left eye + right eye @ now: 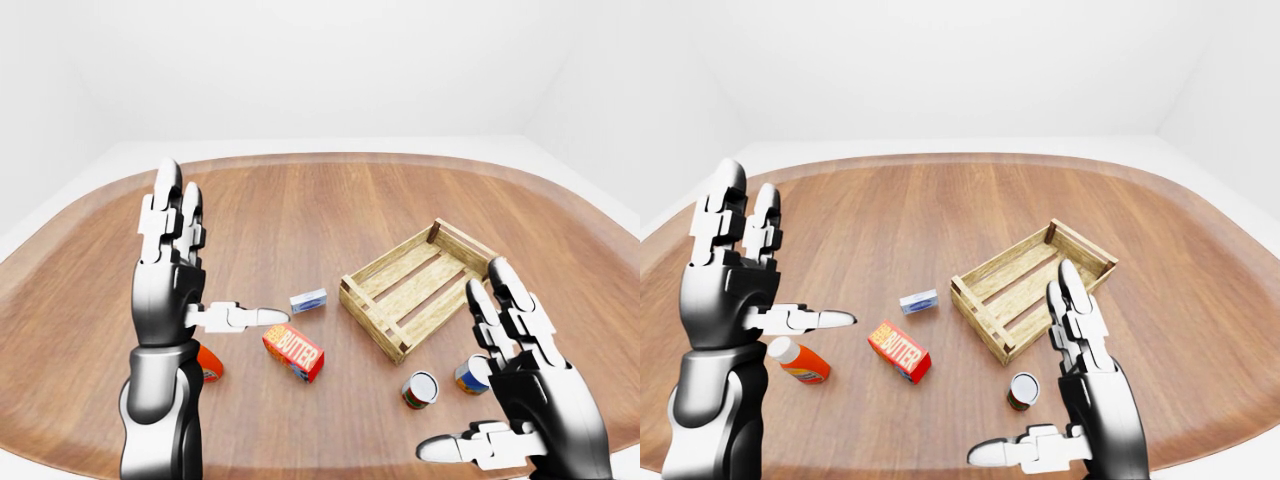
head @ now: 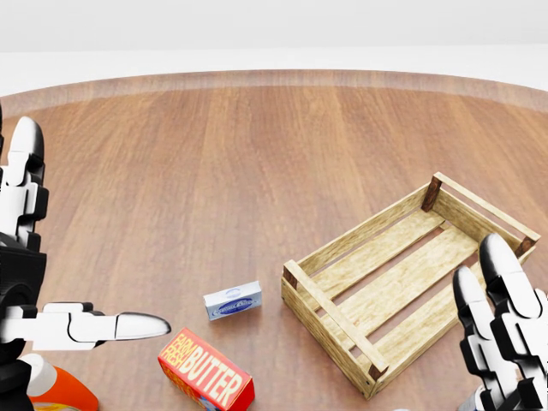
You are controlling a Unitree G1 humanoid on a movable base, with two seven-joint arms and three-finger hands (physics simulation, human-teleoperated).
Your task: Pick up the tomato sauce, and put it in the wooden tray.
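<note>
Both your hands are up and spread; nothing is held.

On the table [image 1: 330, 200] you have one tray [image 1: 420, 287], two cans, one butter box [image 1: 293, 351], one small blue box [image 1: 308, 300] and one orange-red bottle [image 1: 800, 361]. The sauce [image 1: 420, 389], a dark red can lying tilted with its pale end showing, sits below the tray beside a blue-labelled can [image 1: 470, 377]. Your left hand [image 1: 170, 285] and right hand [image 1: 525, 385] are spread. The table's upper half lies open.

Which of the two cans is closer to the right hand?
In the left-eye view, the blue-labelled can, lying right beside the right hand. The red-labelled can sits further left, below the wooden tray, clear of the fingers.
</note>
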